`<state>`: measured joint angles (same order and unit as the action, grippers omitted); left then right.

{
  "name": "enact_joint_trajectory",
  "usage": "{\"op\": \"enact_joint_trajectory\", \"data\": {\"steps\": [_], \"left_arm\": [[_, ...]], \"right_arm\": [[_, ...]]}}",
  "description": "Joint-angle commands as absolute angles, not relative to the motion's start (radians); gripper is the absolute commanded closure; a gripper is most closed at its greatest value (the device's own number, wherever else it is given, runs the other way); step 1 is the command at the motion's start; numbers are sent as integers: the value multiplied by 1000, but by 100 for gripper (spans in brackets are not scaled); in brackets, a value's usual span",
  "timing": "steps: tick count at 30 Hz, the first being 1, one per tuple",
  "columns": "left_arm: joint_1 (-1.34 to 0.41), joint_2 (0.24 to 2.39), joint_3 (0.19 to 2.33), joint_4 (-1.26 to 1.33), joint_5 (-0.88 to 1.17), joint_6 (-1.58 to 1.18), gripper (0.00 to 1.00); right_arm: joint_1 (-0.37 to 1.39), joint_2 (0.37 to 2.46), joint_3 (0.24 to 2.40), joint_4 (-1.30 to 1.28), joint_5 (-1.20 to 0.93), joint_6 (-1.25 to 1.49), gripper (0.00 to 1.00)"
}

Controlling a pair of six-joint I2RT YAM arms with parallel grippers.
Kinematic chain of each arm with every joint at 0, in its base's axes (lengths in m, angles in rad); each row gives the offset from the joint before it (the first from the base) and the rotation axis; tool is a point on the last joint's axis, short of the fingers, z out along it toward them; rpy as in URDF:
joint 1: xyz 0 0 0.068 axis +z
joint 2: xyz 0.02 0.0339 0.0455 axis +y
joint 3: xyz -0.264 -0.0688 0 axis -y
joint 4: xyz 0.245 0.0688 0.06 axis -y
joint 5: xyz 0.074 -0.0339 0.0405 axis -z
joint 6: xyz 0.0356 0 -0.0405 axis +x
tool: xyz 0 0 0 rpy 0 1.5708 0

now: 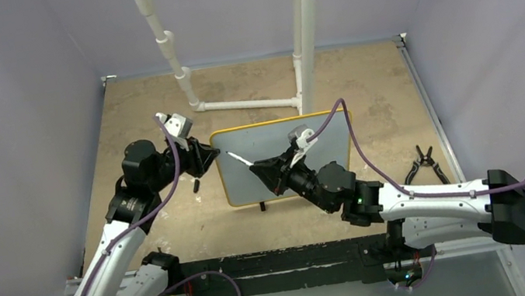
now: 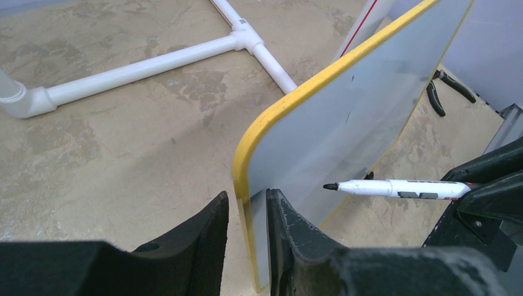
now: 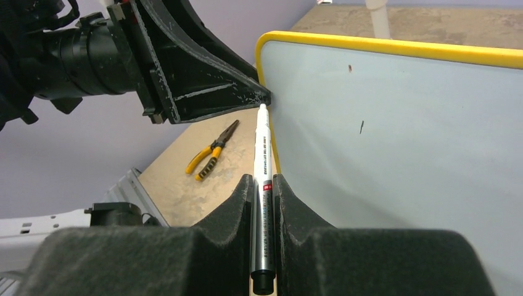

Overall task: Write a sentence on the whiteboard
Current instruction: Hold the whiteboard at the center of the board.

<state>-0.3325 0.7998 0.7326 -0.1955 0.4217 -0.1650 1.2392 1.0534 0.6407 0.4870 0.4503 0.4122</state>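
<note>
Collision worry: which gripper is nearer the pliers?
Right. The right gripper, holding the marker, is in front of the whiteboard; the left gripper straddles its edge farthest from the pliers.

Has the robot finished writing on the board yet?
Not yet. Done: the right gripper is shut on the marker, cap off, tip near the left edge of the whiteboard. In hand: the left gripper has a finger on each side of that edge; whether it squeezes yet is unclear. Left: the whole sentence, since the board shows only a tiny dot and stroke.
</note>
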Motion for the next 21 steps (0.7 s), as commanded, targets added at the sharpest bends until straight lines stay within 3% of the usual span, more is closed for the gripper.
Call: {"op": "enact_joint_trajectory", "data": {"steps": [1, 21], "left_arm": [[-325, 807, 730, -143, 463, -166, 74], [-325, 813, 726, -147, 455, -161, 89]], "right_arm": [[1247, 1062, 706, 537, 503, 385, 100], [1247, 1137, 768, 554, 532, 339, 100]]}}
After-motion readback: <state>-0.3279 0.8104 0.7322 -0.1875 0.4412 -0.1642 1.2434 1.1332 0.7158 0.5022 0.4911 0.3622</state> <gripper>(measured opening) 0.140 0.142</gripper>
